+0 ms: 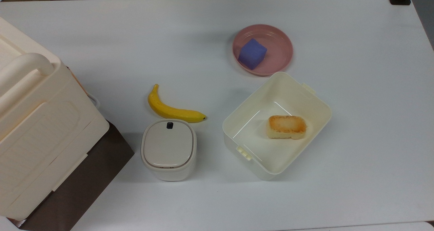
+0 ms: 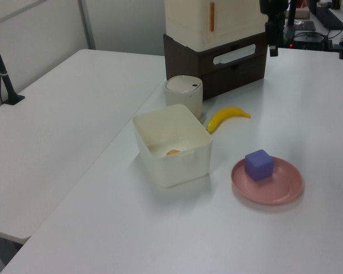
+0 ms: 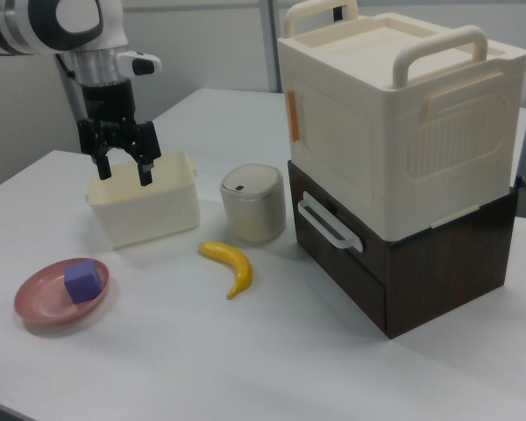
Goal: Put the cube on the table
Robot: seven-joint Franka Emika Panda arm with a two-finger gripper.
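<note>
On the pink plate (image 1: pixel 278 59), the cube (image 1: pixel 252 53); above, empty gripper (image 3: pixel 122 172), fingers (image 3: pixel 145 167) spread.

Bright, even overhead light on the white bench (image 1: pixel 356 105); soft, faint shadows hug each object. Mild sheen on the bench's far side in the top view, focus crisp throughout.

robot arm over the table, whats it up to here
Nothing is being held yet. The end effector hangs open in the air, fingers pointing down. The cube sits on the pink plate, untouched, with the cream box beside the plate and a piece of toasted bread inside the box. Moving the cube to the table has not begun.
</note>
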